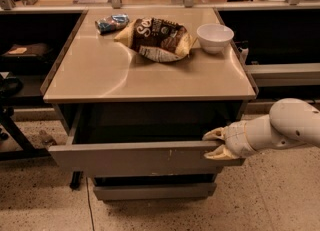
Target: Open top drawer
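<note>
Claw [214, 145]: at the right end of the top drawer [135, 157], arm reaching in from the right.
Claw state: tips closed on the front panel, one above its top edge, one against its face.
Top drawer: partly out from under the surface [150, 75], dark tray showing; it runs leftward from the claw.
Step in hand: likely drawing it out further.
Doing it well: pull straight out and level; an off-centre hold could skew it.
Below: a shorter drawer front [155, 191], closed.

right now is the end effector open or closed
End effector: closed, at the right end of the wide grey top drawer, which is pulled out.
</note>
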`<state>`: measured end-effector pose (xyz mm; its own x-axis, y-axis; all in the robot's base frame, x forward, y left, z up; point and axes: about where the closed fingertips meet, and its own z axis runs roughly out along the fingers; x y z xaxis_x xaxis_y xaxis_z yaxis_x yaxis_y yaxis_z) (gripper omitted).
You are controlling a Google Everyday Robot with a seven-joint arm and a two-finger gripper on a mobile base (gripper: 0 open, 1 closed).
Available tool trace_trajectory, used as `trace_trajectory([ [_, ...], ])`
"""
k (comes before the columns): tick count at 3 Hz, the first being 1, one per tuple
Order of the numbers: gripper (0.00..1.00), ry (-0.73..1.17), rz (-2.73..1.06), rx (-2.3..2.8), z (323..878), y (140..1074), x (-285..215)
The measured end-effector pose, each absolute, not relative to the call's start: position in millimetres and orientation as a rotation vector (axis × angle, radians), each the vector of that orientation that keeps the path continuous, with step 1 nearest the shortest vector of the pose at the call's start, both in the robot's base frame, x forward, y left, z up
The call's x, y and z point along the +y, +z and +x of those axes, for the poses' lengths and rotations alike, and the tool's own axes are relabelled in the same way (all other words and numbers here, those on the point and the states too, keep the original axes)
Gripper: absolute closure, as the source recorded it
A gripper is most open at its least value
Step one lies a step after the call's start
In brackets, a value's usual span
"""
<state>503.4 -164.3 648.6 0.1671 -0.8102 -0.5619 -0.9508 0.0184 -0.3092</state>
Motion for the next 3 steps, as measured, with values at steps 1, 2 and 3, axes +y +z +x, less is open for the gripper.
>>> trace_trajectory([
  [1, 1.0, 0.314, -1.829, 1.649, 490, 655, -158],
  [2, 0.81, 0.333, -1.806, 1.669, 460, 648, -171],
  [3, 0.58, 0.333, -1.806, 1.669, 459, 650, -170],
])
